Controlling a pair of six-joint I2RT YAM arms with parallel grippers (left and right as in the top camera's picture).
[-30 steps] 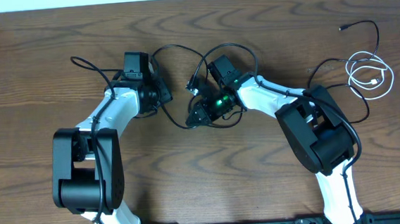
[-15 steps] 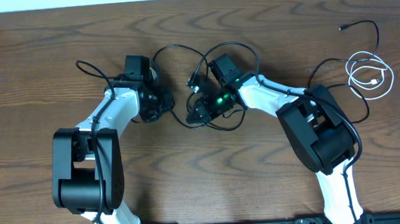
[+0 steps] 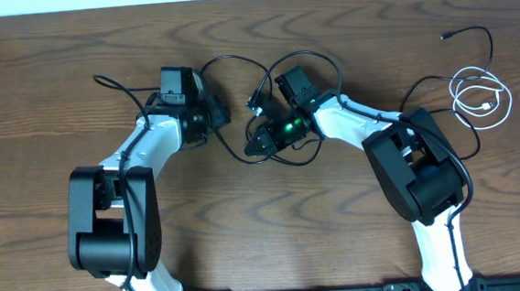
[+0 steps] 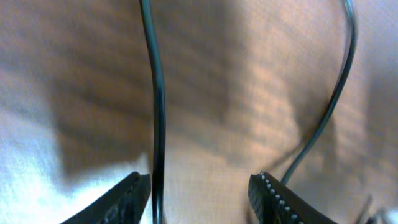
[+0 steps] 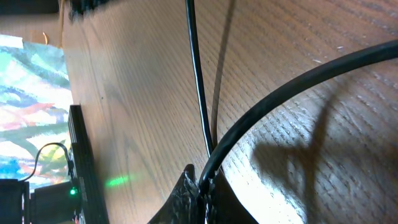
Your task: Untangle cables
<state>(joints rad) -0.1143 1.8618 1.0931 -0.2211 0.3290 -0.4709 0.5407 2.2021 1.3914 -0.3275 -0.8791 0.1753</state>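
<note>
1. Left fingers (image 4: pixel 268 200), at nine o'clock from centre, stand open around a strand of the long thin black cord (image 4: pixel 153 93), probably lining up a grasp.
2. Right fingers (image 5: pixel 200 193), at centre, are closed, pinching that cord, seemingly to anchor it.
3. The looped white cord (image 3: pixel 487 107) lies at two o'clock on the brown wooden counter (image 3: pixel 36 88).

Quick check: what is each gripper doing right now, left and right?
Left gripper: open, the black cable passing between its fingers, not pinched.
Right gripper: shut on the black cable.
</note>
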